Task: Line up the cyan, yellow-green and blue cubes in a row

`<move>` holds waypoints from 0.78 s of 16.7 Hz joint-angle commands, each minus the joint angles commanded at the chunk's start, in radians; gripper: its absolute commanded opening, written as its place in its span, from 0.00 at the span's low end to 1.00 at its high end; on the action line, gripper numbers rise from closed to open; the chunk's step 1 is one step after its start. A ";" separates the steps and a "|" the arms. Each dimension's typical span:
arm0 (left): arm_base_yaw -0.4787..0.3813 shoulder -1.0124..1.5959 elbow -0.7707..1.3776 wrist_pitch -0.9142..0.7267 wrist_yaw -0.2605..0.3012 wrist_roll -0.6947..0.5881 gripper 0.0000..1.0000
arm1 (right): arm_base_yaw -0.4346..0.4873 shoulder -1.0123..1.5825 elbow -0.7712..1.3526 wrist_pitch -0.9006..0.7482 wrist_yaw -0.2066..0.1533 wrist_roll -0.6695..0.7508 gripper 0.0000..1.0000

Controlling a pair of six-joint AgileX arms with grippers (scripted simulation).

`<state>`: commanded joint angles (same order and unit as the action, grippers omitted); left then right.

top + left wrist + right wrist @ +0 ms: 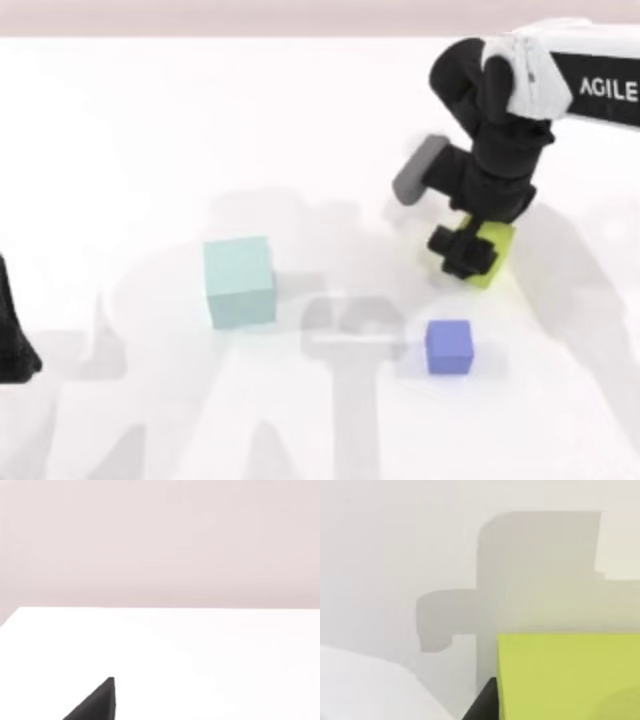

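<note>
Yellow-green matte cube (567, 677) in the lower right corner of the right wrist view, clamped in the right gripper (470, 248) at the table's right side. Rigid, light, flat-faced (easy grab on opposite sides). Pale cyan cube (239, 282) and small periwinkle cube (449, 346) wait nearby; left arm parked.

white table (150, 150) under soft light, pale pinkish wall (160, 540) behind.

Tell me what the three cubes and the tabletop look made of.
Rendered, so only a guess. Cyan cube, yellow-green cube and blue cube: flat, even colour without glare, like matte plastic or painted wood. Table: plain white, no grain, soft shadows, perhaps matte laminate.
</note>
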<state>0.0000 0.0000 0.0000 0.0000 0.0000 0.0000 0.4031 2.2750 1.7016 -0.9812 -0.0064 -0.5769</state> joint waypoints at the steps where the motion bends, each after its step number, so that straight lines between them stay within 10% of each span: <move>1: 0.000 0.000 0.000 0.000 0.000 0.000 1.00 | 0.001 -0.005 0.018 -0.025 0.000 0.000 0.00; 13: 0.000 0.000 0.000 0.000 0.000 0.000 1.00 | 0.021 -0.064 0.153 -0.222 -0.001 -0.011 0.00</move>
<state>0.0000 0.0000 0.0000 0.0000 0.0000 0.0000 0.4237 2.2113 1.8546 -1.2035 -0.0072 -0.5878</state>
